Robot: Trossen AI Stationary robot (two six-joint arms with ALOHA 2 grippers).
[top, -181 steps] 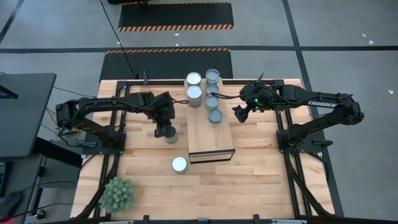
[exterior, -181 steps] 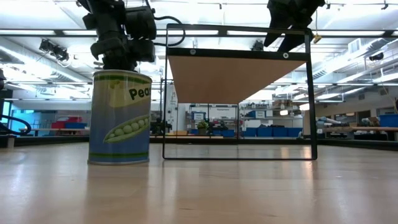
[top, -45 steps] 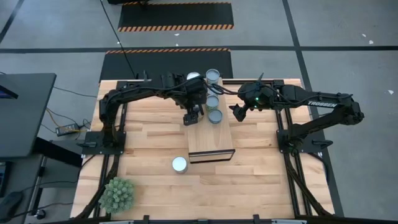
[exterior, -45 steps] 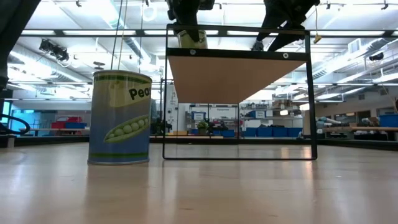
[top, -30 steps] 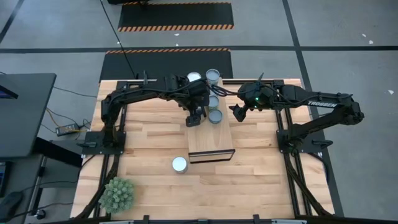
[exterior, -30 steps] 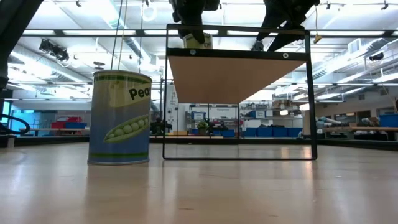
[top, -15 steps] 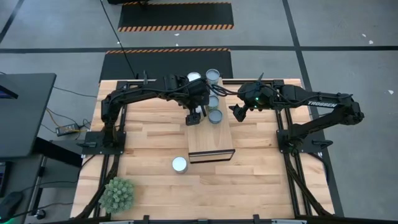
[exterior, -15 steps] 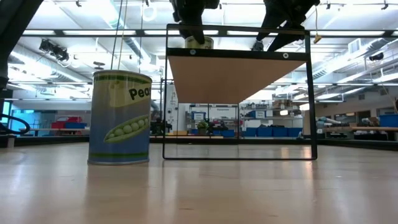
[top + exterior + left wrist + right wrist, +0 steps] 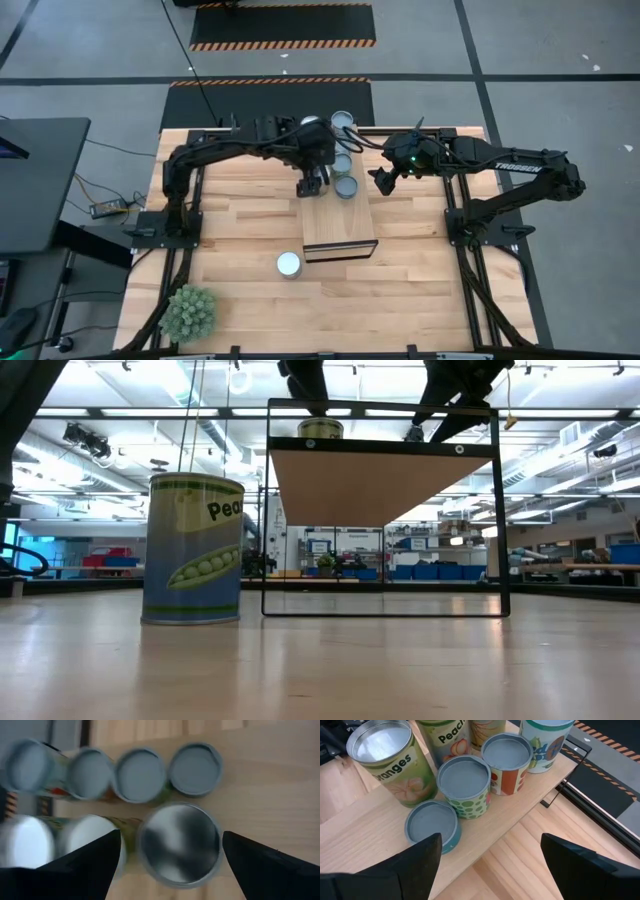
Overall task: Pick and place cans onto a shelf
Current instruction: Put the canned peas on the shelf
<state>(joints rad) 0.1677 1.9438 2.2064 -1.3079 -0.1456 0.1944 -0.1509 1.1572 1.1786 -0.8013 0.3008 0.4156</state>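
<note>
The shelf (image 9: 340, 225) stands in the middle of the table, with several cans (image 9: 346, 186) on its far half. The nearest of these cans (image 9: 180, 842) stands upright on the shelf top (image 9: 320, 428). My left gripper (image 9: 171, 840) hangs open just above it, a finger on each side and clear of it. My right gripper (image 9: 383, 180) waits open off the shelf's right side, facing the cans (image 9: 464, 784). One pea can (image 9: 289, 263) stands on its base on the table, left of the shelf's near end (image 9: 192, 548).
A green ball-shaped plant (image 9: 189, 312) sits at the table's near left corner. The shelf's black frame (image 9: 497, 510) holds the plank well above the tabletop. Bare wood lies on the shelf's near half (image 9: 340, 235) and on the table right of it.
My left gripper has carried a can onto the shelf and let it go. The can stands upright on the shelf.
</note>
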